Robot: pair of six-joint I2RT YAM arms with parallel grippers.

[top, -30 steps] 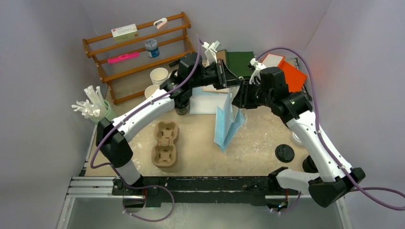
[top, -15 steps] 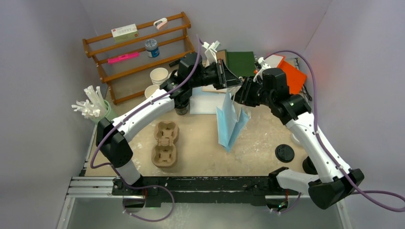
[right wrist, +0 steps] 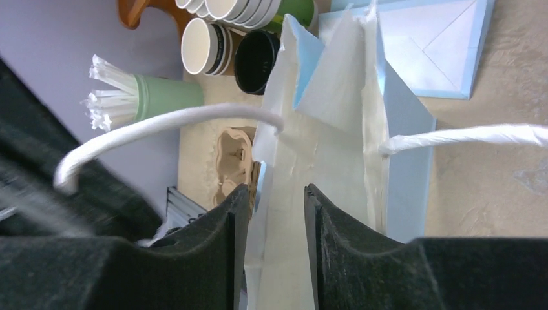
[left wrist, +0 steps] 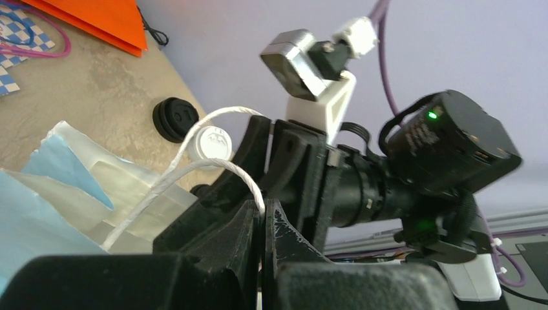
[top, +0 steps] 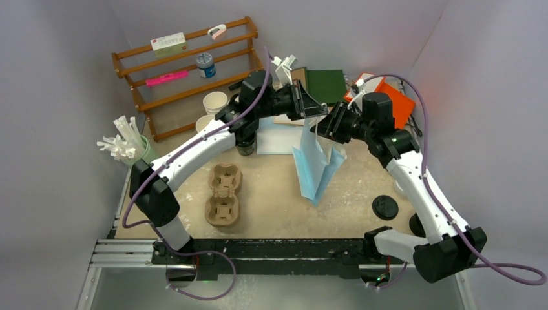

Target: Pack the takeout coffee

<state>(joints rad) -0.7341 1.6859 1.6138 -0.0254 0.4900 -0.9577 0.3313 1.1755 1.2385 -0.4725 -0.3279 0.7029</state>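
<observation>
Above the table point(top: 271, 194), the left claw point(left wrist: 262, 216) clamps the bag point(right wrist: 336, 129) by its handle point(left wrist: 213, 165). The right claw point(right wrist: 276, 194), half open, straddles the bag's rim. The coffee point(left wrist: 212, 142) stands off on the right claw's side.

— A café?
— No, a robotics lab dressed as one. Plain panels point(top: 58, 97) box in the counter point(top: 271, 206), and robot arms point(top: 194, 148) are bolted to an aluminium rail point(top: 123, 248). Straws point(top: 119, 143), a cup carrier point(top: 223, 194) and a wooden rack point(top: 187, 64) give the café look.
</observation>
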